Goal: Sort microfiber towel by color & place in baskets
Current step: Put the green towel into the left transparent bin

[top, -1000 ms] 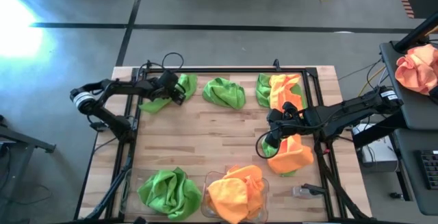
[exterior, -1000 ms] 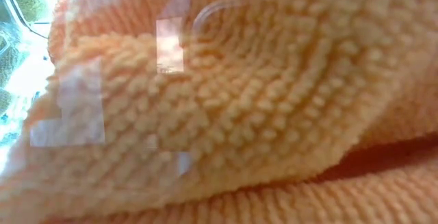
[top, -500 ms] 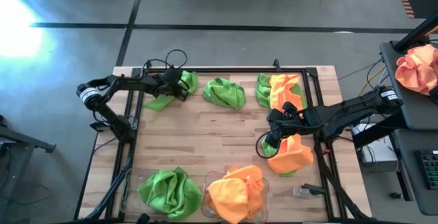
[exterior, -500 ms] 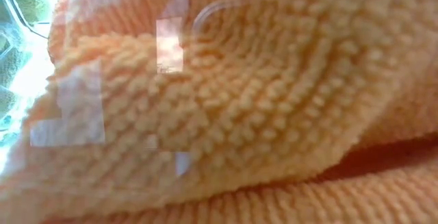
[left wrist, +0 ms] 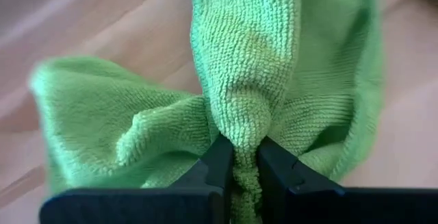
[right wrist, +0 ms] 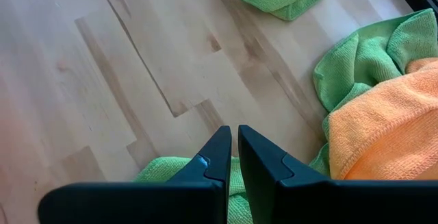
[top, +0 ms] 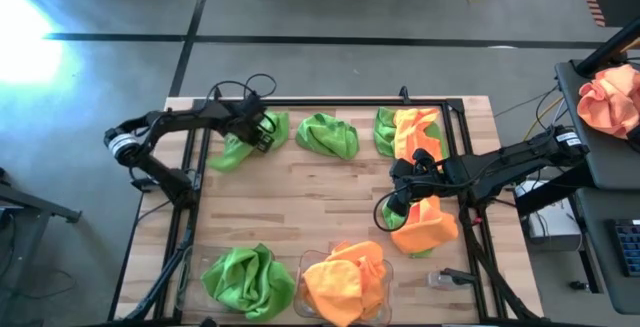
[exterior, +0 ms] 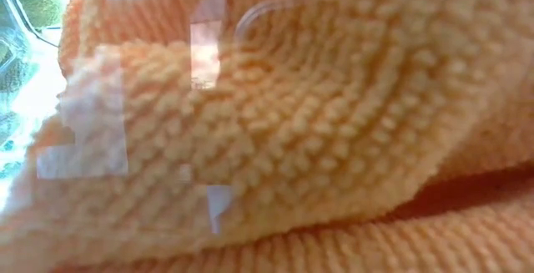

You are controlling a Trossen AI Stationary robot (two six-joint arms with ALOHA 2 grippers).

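the worktop (top: 300, 192) is pale wood planks inside a black frame, standing on a grey concrete floor (top: 330, 62) crossed by dark lines. on a dark side table beyond the worktop's right edge lies a peach cloth bundle (top: 610, 102).

my left end effector (left wrist: 239, 157) is pinched shut on a lime green towel (left wrist: 253, 80) at the worktop's far left corner, the cloth bunched between my fingers. my right end effector (right wrist: 233, 142) is closed with nothing in it, above a green towel just left of the orange towel (top: 425, 225) at the worktop's right side.

more green and orange towels line the worktop's far edge. at its near edge, a green heap (top: 243, 277) lies beside a clear basket (top: 378, 305) piled with orange towels. the worktop's middle is open wood.
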